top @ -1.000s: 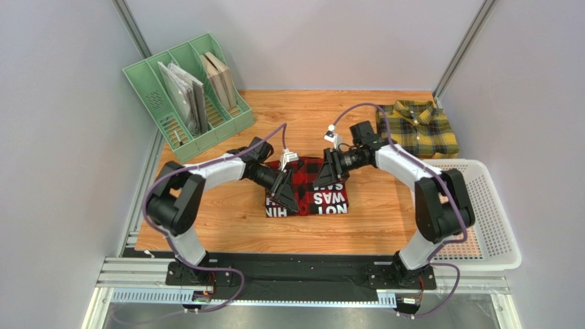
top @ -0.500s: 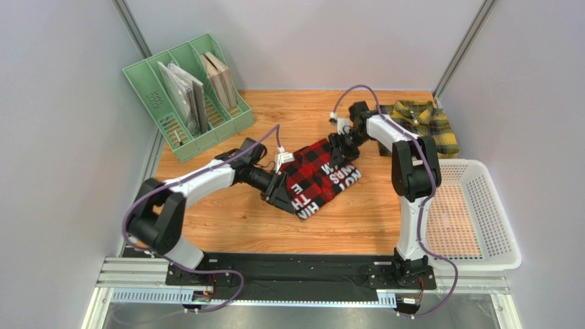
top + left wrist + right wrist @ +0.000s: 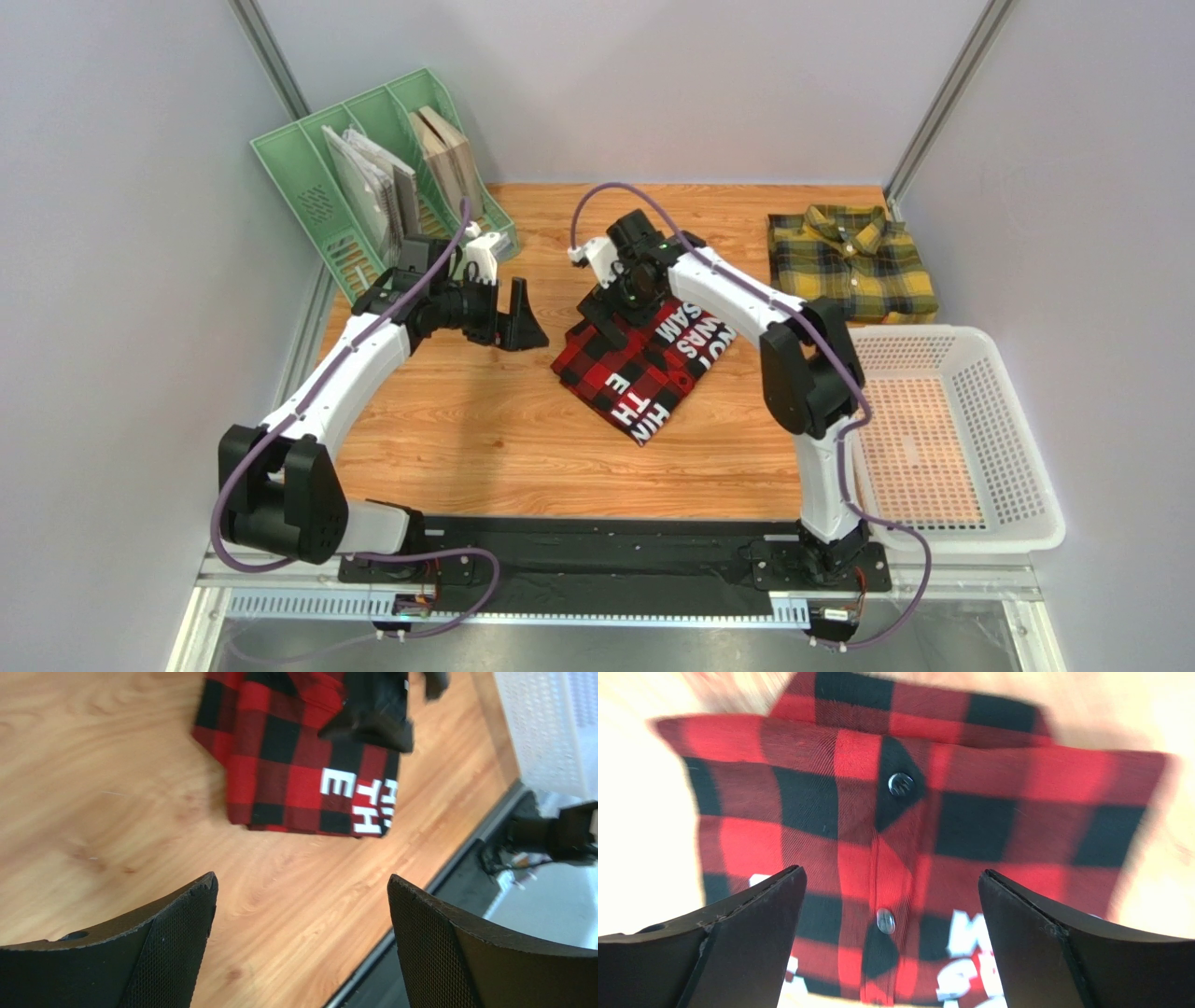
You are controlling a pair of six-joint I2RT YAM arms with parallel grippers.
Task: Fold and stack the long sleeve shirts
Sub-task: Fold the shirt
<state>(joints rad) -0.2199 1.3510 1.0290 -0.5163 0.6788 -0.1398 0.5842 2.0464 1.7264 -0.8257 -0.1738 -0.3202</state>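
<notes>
The red-and-black long sleeve shirt [image 3: 638, 367] with white block letters lies folded and turned askew in the middle of the table. It also shows in the left wrist view [image 3: 295, 770] and fills the right wrist view [image 3: 906, 833]. My right gripper [image 3: 603, 311] hangs open just above its far-left end [image 3: 892, 917], holding nothing. My left gripper [image 3: 530, 319] is open over bare wood left of the shirt [image 3: 302, 882], apart from it. The yellow-and-green long sleeve shirt [image 3: 852, 262] lies folded at the back right corner.
A green file rack [image 3: 386, 182] with books stands at the back left, close behind the left arm. A white basket [image 3: 968, 434] sits off the table's right edge, its corner visible in the left wrist view [image 3: 554, 728].
Both grippers have opened and let go of the red shirt, which now lies turned on the table. The left gripper drew back to the left; the right arm swung left over the shirt.
</notes>
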